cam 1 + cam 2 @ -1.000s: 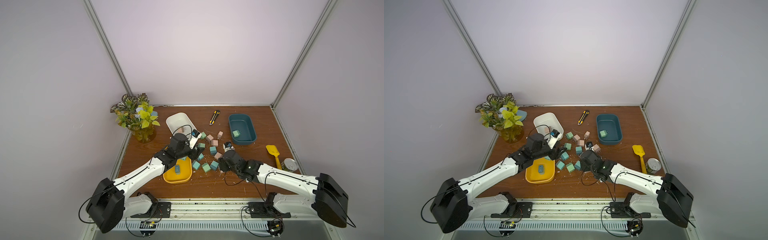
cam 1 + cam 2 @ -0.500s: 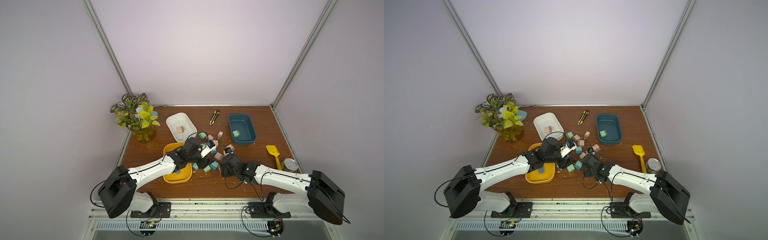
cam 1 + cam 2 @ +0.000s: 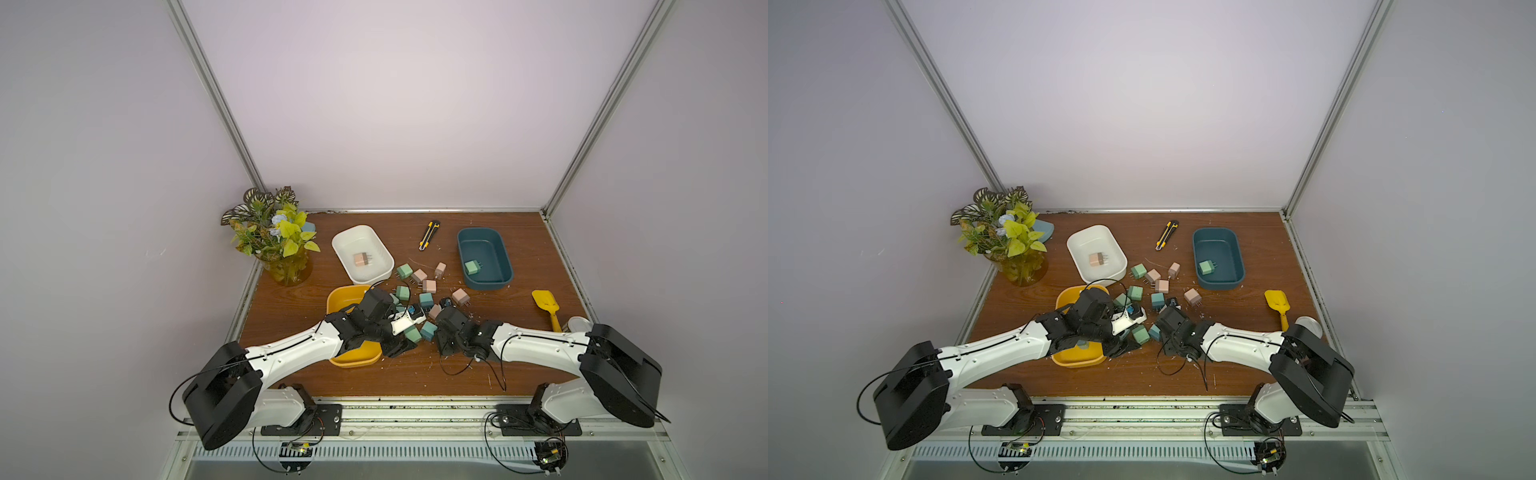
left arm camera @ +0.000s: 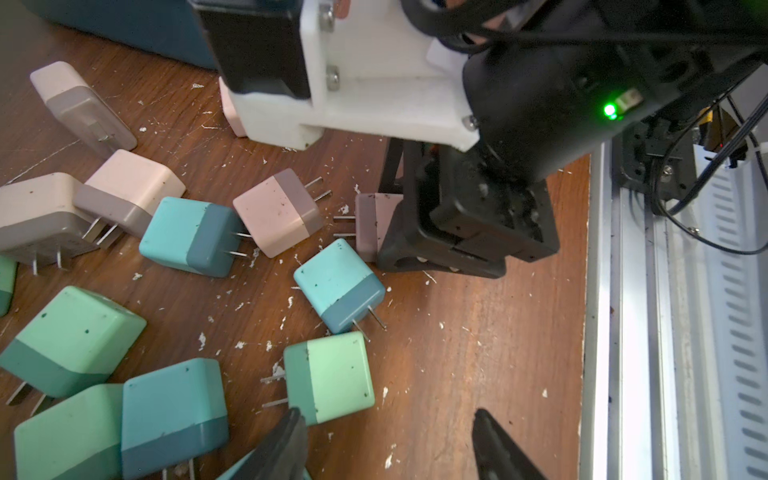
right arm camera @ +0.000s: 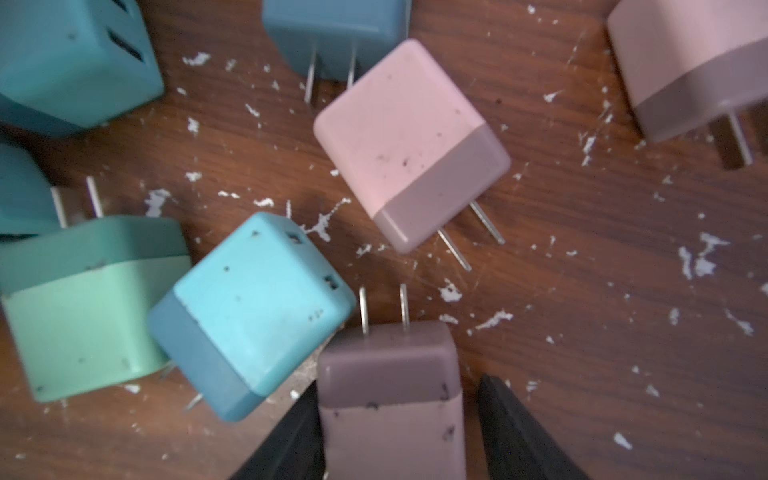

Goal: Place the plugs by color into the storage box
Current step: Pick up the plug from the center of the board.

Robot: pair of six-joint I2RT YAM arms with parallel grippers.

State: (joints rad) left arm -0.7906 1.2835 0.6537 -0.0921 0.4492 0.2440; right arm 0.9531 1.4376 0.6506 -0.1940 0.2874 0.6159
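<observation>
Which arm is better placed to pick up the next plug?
Right: the right gripper straddles a pink plug, ready to close. The left gripper stands open over bare table.

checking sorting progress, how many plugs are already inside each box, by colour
white box: 1 pink plug
dark blue box: 1 green plug
yellow box: 2 teal plugs, mostly hidden
total: 4 plugs in boxes
</observation>
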